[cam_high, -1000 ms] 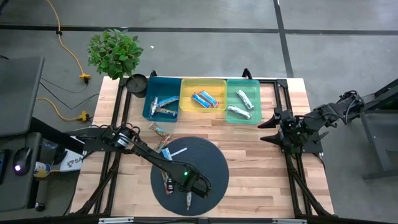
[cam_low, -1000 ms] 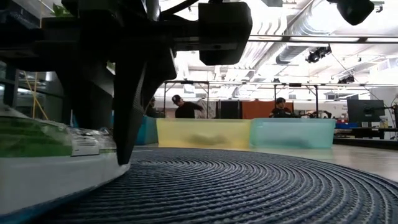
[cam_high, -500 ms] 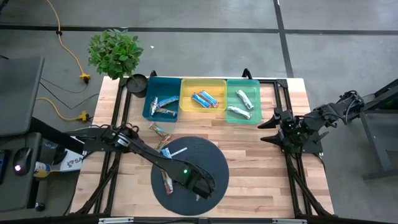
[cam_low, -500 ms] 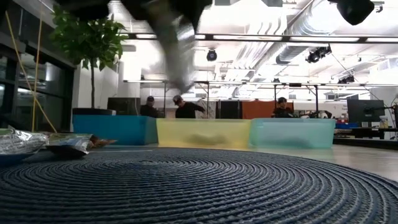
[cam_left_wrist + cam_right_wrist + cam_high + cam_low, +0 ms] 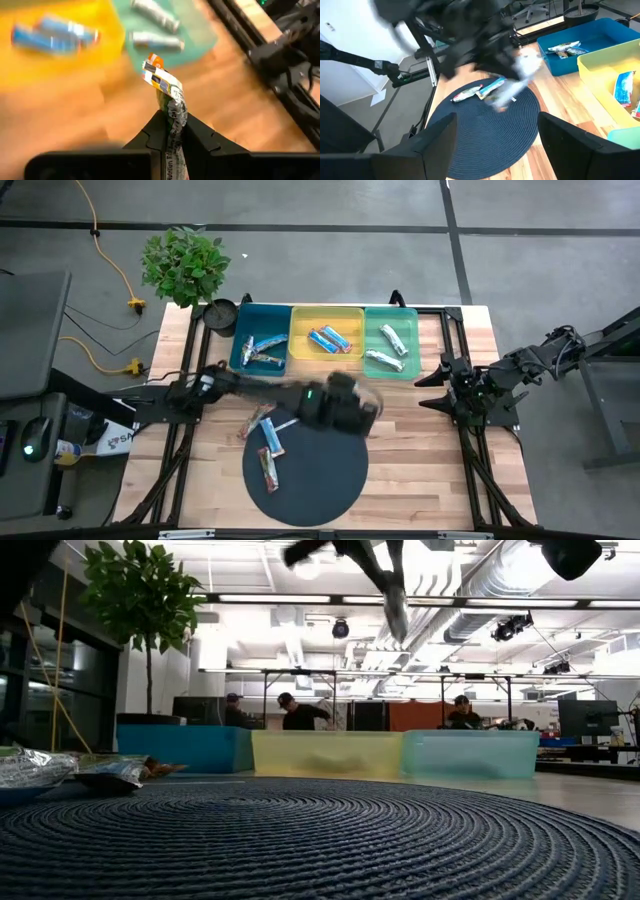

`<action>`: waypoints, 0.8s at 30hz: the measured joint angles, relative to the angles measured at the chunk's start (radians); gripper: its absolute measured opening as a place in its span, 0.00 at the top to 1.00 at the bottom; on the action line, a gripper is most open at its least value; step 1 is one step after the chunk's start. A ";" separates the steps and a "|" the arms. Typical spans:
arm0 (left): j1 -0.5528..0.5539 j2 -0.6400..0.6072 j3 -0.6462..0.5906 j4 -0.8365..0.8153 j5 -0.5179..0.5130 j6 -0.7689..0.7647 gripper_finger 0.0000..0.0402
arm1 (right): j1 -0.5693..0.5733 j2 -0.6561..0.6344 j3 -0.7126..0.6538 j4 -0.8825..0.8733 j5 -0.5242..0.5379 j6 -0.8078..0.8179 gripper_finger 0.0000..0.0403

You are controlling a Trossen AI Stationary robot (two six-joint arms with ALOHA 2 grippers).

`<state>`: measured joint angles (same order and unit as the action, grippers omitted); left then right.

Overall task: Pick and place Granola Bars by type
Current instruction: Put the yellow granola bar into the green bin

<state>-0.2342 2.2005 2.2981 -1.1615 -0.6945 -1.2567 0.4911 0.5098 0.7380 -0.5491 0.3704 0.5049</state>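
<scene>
My left end effector (image 5: pixel 172 134) is pinched nearly closed on one multicolour granola bar (image 5: pixel 168 95), which stands up out of the fingers with its printed end free. In the high view this end effector (image 5: pixel 350 408) sits above the table (image 5: pixel 420 470) at the far edge of the round dark mat (image 5: pixel 320 475), just short of the three bins. The blue bin (image 5: pixel 262 340) holds multicolour bars, the yellow bin (image 5: pixel 326 330) holds blue bars (image 5: pixel 330 339), and the green bin (image 5: pixel 390 342) holds silver-white bars (image 5: pixel 390 338). More bars lie on the mat's left side (image 5: pixel 269 436). My right end effector (image 5: pixel 440 378) waits at the table's right edge, fingers spread wide with nothing between them
</scene>
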 joint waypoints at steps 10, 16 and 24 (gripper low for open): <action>0.293 0.007 0.017 0.442 0.199 0.739 0.91 | 0.000 0.000 0.000 0.000 0.001 0.001 0.35; 0.421 0.042 0.017 0.589 0.365 1.011 0.91 | 0.000 0.000 0.000 -0.001 0.004 0.014 0.35; 0.498 0.143 0.017 0.719 0.570 1.123 0.91 | 0.000 0.000 0.000 -0.003 0.017 0.015 0.35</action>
<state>0.2642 2.3437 2.3150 -0.4425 -0.1246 -0.1340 0.4911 0.5102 0.7382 -0.5520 0.3875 0.5199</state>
